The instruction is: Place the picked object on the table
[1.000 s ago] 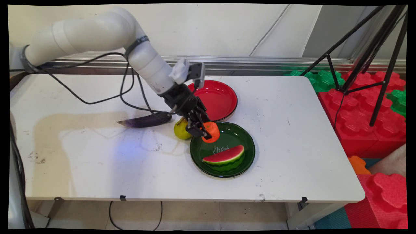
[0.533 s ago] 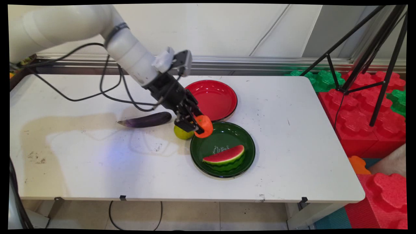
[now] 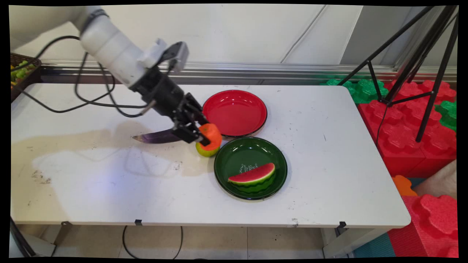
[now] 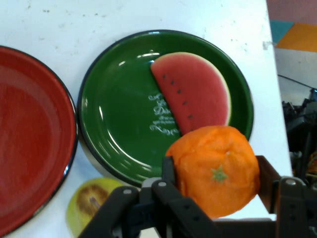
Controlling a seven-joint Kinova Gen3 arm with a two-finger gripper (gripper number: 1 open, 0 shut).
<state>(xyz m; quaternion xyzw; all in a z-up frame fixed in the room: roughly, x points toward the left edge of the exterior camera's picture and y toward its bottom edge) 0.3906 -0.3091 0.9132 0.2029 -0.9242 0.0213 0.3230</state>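
My gripper is shut on an orange and holds it in the air above a yellow-green fruit on the table. Just right of them sits a green plate with a watermelon slice in it. An empty red plate lies behind the green one. A purple eggplant lies on the table to the left, partly hidden by the gripper.
A basket of fruit stands at the table's far left corner. Black cables hang from the arm over the table's left part. A black tripod and red and green foam blocks stand to the right of the table.
The gripper has lifted the orange up and to the left, from over the green plate's rim to above the yellow-green fruit. The arm has swung back to the left.
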